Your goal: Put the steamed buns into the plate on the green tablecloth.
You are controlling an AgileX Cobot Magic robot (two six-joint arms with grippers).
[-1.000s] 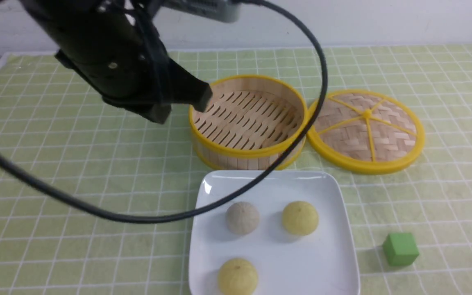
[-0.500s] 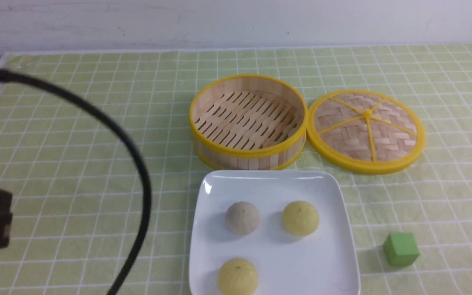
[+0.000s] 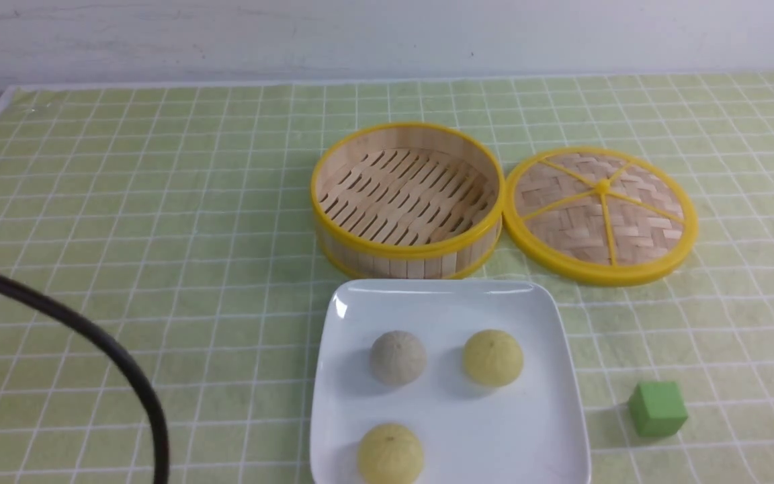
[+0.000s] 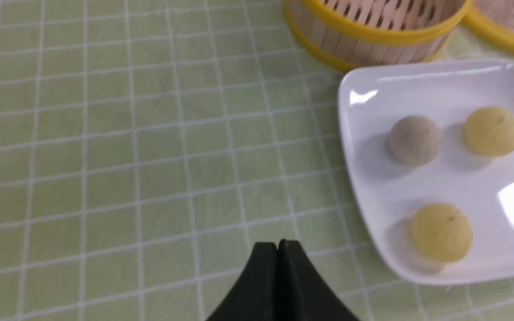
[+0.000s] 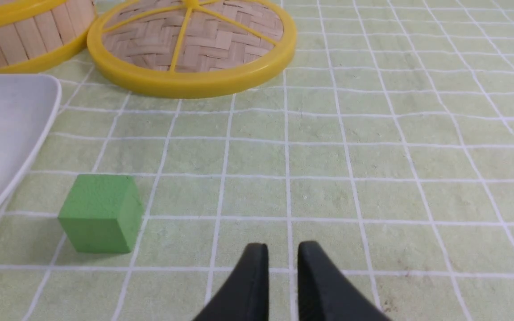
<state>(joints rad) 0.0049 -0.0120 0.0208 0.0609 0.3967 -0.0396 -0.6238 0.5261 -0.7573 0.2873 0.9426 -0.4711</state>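
Three steamed buns sit apart from each other in the white square plate [image 3: 441,290] on the green tablecloth [image 3: 158,235]: an off-white greyish one [image 3: 398,357], a pale yellow one [image 3: 492,357] and another pale yellow one [image 3: 390,454] nearest the front. The left wrist view shows the same greyish bun [image 4: 414,140] and yellow buns [image 4: 492,131] [image 4: 441,232]. My left gripper [image 4: 278,244] is shut and empty over bare cloth, left of the plate. My right gripper [image 5: 282,247] stands slightly open over bare cloth, holding nothing, right of the green cube.
An empty bamboo steamer basket [image 3: 407,254] stands behind the plate, its woven lid [image 3: 602,215] flat on the cloth to its right. A green cube [image 3: 657,408] [image 5: 101,213] lies right of the plate. My left arm's black cable [image 3: 111,349] arcs across the lower left.
My left arm has pulled back from beside the steamer basket toward the lower left, almost out of the front view. The buns and plate have not moved.
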